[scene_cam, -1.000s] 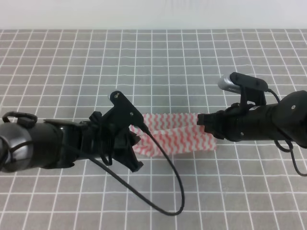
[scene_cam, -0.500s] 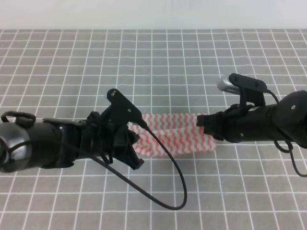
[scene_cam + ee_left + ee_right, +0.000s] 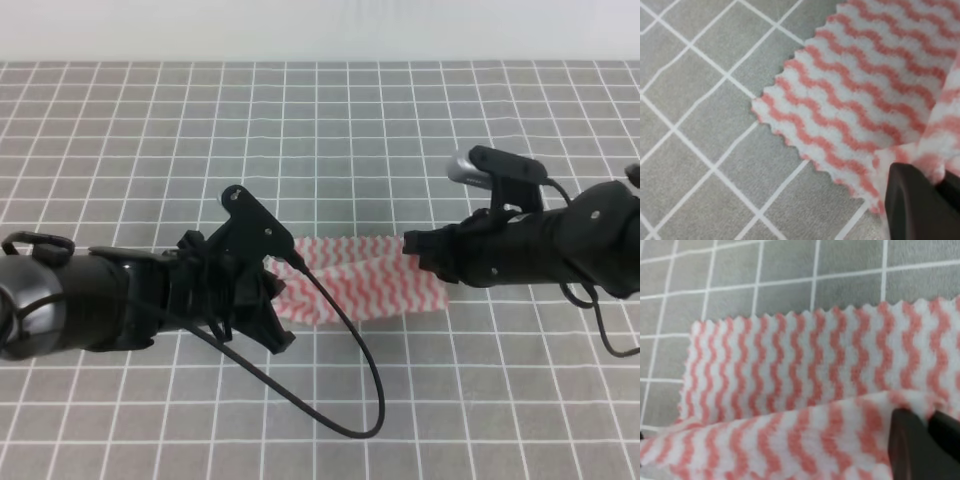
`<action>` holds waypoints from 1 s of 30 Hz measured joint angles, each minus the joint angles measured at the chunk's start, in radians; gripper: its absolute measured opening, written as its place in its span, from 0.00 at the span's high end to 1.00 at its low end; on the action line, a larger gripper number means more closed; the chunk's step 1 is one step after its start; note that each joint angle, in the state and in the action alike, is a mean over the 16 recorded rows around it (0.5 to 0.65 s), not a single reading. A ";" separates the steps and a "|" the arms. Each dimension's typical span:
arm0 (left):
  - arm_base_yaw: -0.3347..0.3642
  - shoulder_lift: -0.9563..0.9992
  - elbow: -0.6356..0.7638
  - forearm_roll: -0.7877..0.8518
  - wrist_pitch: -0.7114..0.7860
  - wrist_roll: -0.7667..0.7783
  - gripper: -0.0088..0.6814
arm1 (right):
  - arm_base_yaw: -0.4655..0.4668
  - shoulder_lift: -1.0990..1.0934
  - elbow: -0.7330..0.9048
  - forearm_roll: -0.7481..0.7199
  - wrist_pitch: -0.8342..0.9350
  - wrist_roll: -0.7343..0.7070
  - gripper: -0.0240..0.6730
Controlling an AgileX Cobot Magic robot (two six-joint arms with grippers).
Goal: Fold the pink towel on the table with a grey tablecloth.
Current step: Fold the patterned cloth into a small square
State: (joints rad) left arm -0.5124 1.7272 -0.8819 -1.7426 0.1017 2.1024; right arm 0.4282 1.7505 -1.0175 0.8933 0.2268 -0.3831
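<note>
The pink towel point(image 3: 365, 282) lies as a partly doubled strip on the table with a grey tablecloth point(image 3: 320, 140), between my two arms. My left gripper point(image 3: 281, 288) is shut on the towel's left end. In the left wrist view a raised flap of the pink towel point(image 3: 855, 95) runs into the dark fingers point(image 3: 912, 200) at the lower right. My right gripper point(image 3: 415, 250) is shut on the right end. In the right wrist view a lifted layer of the towel point(image 3: 805, 385) hangs over the flat layer, pinched by the fingers point(image 3: 912, 445).
A black cable point(image 3: 352, 395) loops down from the left arm over the near cloth. A silver camera point(image 3: 480, 168) sits on the right arm. The white back wall point(image 3: 320, 30) borders the far edge.
The right gripper has shifted slightly toward the far side and also a little leftward. The towel strip looks about as wide as before.
</note>
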 joint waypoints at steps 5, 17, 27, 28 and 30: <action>0.000 0.008 -0.008 -0.001 -0.009 0.000 0.99 | -0.009 0.021 -0.020 -0.004 0.013 0.000 0.99; 0.000 0.067 -0.068 -0.003 -0.015 -0.005 0.99 | -0.052 0.033 -0.032 -0.011 0.041 0.000 0.99; 0.000 0.114 -0.117 -0.003 -0.036 0.001 0.99 | -0.060 0.062 -0.061 -0.012 0.050 0.000 0.99; 0.000 0.117 -0.120 -0.003 -0.038 0.002 0.99 | -0.060 0.066 -0.065 -0.012 0.051 0.000 0.99; 0.000 0.123 -0.126 -0.003 -0.044 0.006 0.99 | -0.060 0.075 -0.074 -0.012 0.054 0.000 0.99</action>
State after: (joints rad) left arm -0.5123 1.8506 -1.0081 -1.7460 0.0579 2.1080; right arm 0.3685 1.8255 -1.0919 0.8812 0.2804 -0.3830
